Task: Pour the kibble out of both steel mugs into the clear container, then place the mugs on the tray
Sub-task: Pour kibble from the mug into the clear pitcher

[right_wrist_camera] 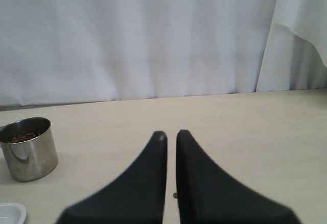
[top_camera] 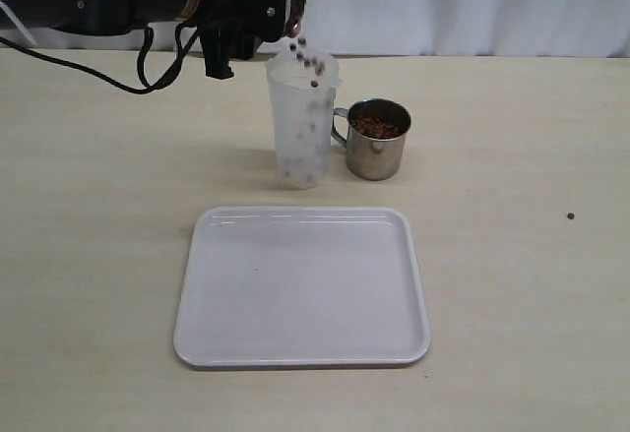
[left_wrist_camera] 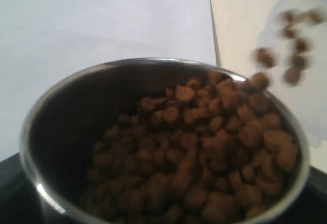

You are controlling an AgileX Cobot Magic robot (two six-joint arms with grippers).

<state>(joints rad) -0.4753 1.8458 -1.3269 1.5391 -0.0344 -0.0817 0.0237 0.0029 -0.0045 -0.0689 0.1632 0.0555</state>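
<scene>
My left gripper point(top_camera: 268, 4) is shut on a steel mug point(left_wrist_camera: 56, 117) that it holds tilted over the clear container point(top_camera: 303, 132). The mug is still heaped with kibble point(left_wrist_camera: 204, 147). Pellets point(top_camera: 313, 61) are falling from its lip into the container, and some lie at its bottom. The container's rim point(left_wrist_camera: 306, 89) shows just past the mug's lip in the left wrist view. A second steel mug point(top_camera: 377, 142), full of kibble, stands right of the container, handle against it. The white tray point(top_camera: 300, 289) lies in front. My right gripper point(right_wrist_camera: 171, 134) is shut and empty, well above the table.
One stray pellet point(top_camera: 570, 216) lies on the table at the far right, and it shows under my right fingers point(right_wrist_camera: 175, 195). A black cable point(top_camera: 89, 73) trails from the left arm across the back left. White curtain hangs behind the table.
</scene>
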